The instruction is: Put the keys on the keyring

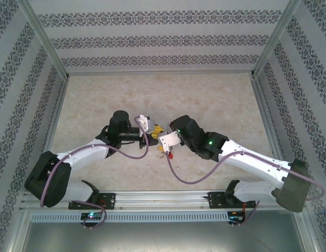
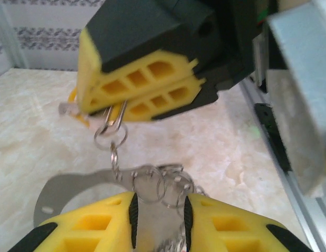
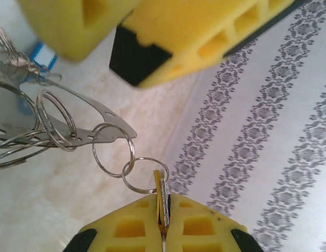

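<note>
My two grippers meet above the middle of the table. The right gripper (image 3: 165,202) is shut on a thin key (image 3: 163,184) with a yellow tag. That key's small ring (image 3: 144,176) links through a second ring onto the pointed end of the keyring (image 3: 108,113), a flat grey metal loop. Several more rings and a blue tag (image 3: 42,52) hang on it further along. The left gripper (image 2: 160,202) has its jaws apart, with the keyring's flat metal (image 2: 68,186) and several small rings (image 2: 150,184) lying in the gap. From above, a yellow tag (image 1: 159,127) and a red tag (image 1: 171,154) show by the grippers.
The marble-patterned table (image 1: 205,100) is walled by patterned panels (image 1: 163,39) at the back and sides. An aluminium rail (image 1: 163,202) runs along the near edge by the arm bases. The right arm's body (image 2: 299,105) stands close on the right of the left wrist view.
</note>
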Controlling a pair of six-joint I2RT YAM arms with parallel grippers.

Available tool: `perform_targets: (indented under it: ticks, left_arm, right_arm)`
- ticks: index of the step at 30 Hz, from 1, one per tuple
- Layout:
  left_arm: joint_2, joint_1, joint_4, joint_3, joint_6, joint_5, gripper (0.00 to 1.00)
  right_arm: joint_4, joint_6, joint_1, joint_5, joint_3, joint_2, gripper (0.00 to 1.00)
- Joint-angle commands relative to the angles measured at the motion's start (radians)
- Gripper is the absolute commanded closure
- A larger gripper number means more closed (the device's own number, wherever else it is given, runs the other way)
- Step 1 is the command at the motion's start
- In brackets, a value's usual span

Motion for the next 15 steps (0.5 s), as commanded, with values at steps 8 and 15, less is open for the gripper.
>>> perform_targets:
  ticks: [8, 15]
  left_arm:
    - [-0.120, 0.055, 0.096, -0.088, -0.143, -0.500, 0.01]
    - [-0.116, 0.189, 0.043, -0.109, -0.380, -0.815, 0.01]
  right_arm:
    - [0.258, -0.543, 0.020, 0.040, -0.020, -0.074, 1.00]
    - [0.243, -0.681, -0.001, -0.069, 0.111, -0.083, 1.00]
